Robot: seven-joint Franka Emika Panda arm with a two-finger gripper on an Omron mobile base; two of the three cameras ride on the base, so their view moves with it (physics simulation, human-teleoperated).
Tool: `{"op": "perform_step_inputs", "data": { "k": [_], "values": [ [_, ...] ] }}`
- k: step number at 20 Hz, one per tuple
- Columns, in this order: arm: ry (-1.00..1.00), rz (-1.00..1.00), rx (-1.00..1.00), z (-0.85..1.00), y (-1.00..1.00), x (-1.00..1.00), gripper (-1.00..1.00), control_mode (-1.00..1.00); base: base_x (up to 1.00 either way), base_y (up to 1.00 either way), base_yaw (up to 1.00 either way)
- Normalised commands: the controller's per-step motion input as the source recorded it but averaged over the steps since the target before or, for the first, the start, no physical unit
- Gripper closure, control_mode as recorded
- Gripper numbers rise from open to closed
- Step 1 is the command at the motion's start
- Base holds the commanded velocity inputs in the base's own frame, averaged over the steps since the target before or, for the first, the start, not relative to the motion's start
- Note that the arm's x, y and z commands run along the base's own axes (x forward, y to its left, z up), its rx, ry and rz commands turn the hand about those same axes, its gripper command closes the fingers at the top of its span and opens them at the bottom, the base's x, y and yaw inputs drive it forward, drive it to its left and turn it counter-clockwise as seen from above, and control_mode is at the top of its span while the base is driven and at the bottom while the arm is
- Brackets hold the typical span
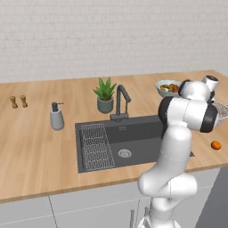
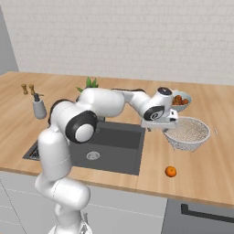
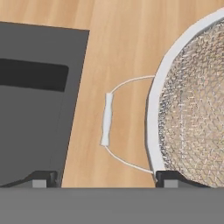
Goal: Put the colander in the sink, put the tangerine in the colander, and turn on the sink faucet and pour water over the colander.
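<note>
Colander (image 2: 188, 132) resting on the wooden worktop (image 1: 35, 142) to the right of the sink (image 2: 114, 146), upright, mesh bowl plain to see. Gripper (image 3: 105, 177) poised over the colander's near side handle (image 3: 106, 119), beside the rim; jaws spread wide, one tip (image 3: 41, 178) over the sink's edge, the other (image 3: 168, 177) at the colander rim, handle between them but not pinched. Tangerine (image 2: 170, 171) lying alone on the worktop near its front edge, well apart from the colander. Sink faucet (image 1: 121, 101) upright behind the basin, wire rack (image 1: 95, 147) in the sink's left part. Fruit bowl (image 2: 180, 100) just behind the colander.
</note>
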Motion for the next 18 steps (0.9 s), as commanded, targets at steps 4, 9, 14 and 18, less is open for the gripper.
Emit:
{"op": "perform_step_inputs", "data": {
  "k": [4,9,14,18],
  "values": [
    [-0.09,0.0,-0.02,0.0,-0.11,0.0,-1.0,-1.0,0.0,0.0,0.0],
    [-0.08,0.0,-0.03,0.0,-0.2,0.0,-1.0,-1.0,0.0,0.0,0.0],
    [-0.01,0.0,0.0,0.03,-0.17,0.08,-1.0,-1.0,0.0,0.0,0.0],
    [0.0,0.01,-0.01,0.0,0.0,0.18,-1.0,-1.0,0.0,0.0,0.0]
  ]
}}
